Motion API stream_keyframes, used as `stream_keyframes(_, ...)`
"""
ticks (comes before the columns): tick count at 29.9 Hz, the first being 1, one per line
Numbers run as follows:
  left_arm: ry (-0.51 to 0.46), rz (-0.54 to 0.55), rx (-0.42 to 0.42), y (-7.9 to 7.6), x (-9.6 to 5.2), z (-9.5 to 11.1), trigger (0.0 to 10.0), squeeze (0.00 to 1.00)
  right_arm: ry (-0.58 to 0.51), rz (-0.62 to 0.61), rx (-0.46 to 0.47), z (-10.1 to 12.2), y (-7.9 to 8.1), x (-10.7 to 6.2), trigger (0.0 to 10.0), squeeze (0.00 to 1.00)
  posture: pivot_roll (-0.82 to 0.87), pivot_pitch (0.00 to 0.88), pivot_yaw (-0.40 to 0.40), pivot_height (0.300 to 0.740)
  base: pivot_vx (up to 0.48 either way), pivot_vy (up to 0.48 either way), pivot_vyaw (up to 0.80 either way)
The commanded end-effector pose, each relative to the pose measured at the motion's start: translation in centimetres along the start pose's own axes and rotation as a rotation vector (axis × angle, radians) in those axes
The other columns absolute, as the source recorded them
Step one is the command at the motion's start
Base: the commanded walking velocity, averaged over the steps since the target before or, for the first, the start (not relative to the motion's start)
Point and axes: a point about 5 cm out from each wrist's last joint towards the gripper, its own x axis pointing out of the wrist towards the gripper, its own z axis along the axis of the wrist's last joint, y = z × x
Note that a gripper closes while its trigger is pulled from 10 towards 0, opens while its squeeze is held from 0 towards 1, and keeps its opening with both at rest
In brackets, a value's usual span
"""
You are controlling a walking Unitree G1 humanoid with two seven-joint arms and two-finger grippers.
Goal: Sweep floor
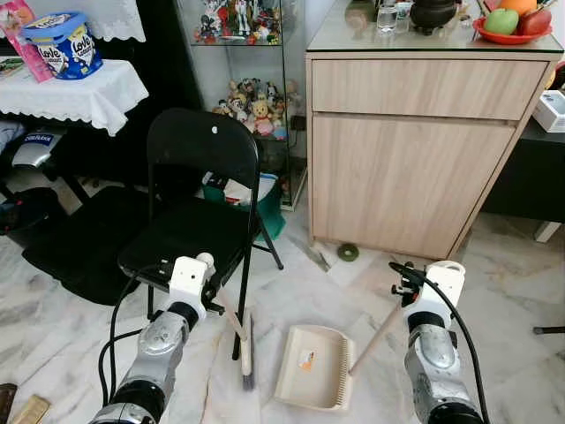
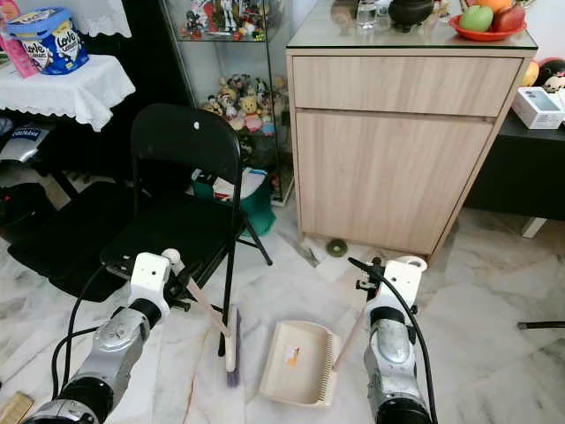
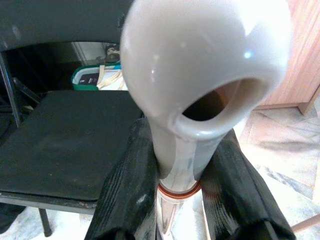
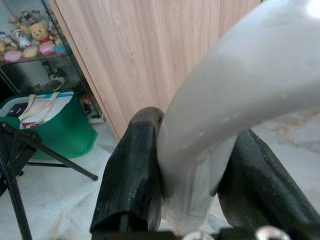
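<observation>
Left gripper (image 3: 182,192) jaws pinch broom (image 1: 240,340), handle slanting down-right to bristles on floor (image 1: 494,291); right gripper (image 4: 192,185) jaws pinch dustpan (image 1: 313,367) handle, slanting down-left.

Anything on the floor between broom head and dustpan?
Bare marble between the broom head and the dustpan, per the left eye view.
</observation>
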Motion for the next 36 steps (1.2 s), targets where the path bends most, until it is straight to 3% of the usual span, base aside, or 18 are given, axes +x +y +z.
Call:
stream_keyframes(1,-0.035,0.016,0.038,1.12,-0.05,0.79,10.0,0.0,-0.033,0.01,0.012,1.03,0.53,0.39,10.0,0.0,-0.07,0.017,0.081,0.74,0.0,0.0,0.0)
stream_keyframes(36,-0.026,-0.048,0.049,0.37,-0.54,0.4,10.0,0.0,-0.018,0.001,0.056,0.91,0.41,0.3,10.0,0.0,-0.04,0.041,0.09,0.74,0.0,0.0,0.0)
